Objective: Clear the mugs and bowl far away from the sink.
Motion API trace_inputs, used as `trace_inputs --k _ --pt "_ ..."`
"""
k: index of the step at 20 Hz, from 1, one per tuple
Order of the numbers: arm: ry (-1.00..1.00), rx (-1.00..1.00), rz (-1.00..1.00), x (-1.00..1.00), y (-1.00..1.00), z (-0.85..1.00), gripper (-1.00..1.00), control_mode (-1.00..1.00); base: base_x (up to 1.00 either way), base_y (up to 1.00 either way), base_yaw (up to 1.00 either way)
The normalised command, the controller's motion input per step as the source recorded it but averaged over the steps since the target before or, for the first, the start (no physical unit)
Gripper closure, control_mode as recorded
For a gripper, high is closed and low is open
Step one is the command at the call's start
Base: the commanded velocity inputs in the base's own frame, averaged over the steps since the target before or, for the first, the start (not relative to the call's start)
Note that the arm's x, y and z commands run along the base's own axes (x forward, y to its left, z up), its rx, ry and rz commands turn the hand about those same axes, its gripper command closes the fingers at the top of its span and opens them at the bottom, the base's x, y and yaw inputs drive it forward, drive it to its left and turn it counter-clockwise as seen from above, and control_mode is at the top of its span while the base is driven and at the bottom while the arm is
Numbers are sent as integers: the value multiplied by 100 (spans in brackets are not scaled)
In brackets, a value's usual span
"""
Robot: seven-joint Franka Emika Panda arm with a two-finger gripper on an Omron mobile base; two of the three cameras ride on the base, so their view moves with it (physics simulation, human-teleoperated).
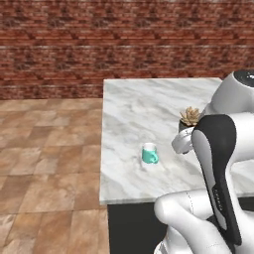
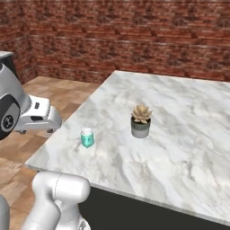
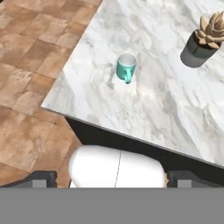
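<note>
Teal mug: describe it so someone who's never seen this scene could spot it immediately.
Find the white marble counter in front of the brick wall. Near its front left corner stands the teal mug, upright, apart from the potted succulent. It is the small handled cup with a white inside; its neighbour is a grey pot holding a plant.

Teal mug (image 2: 87, 137) stands upright near succulent pot (image 2: 140, 121) on marble counter (image 2: 188, 134).

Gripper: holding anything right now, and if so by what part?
Nothing held. The gripper is open, up off the counter; the teal mug stands free.
</note>
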Motion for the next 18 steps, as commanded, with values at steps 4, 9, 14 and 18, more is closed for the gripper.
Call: trace_inputs --k 4,9,14,18 --pt "0 0 0 0 0 0 -100 100 -10 55 24" --pt "0 0 0 0 0 0 -100 100 -8 100 45" --pt "0 0 0 0 0 0 -100 100 0 92 74" --pt "0 0 0 0 0 0 -100 100 0 35 94"
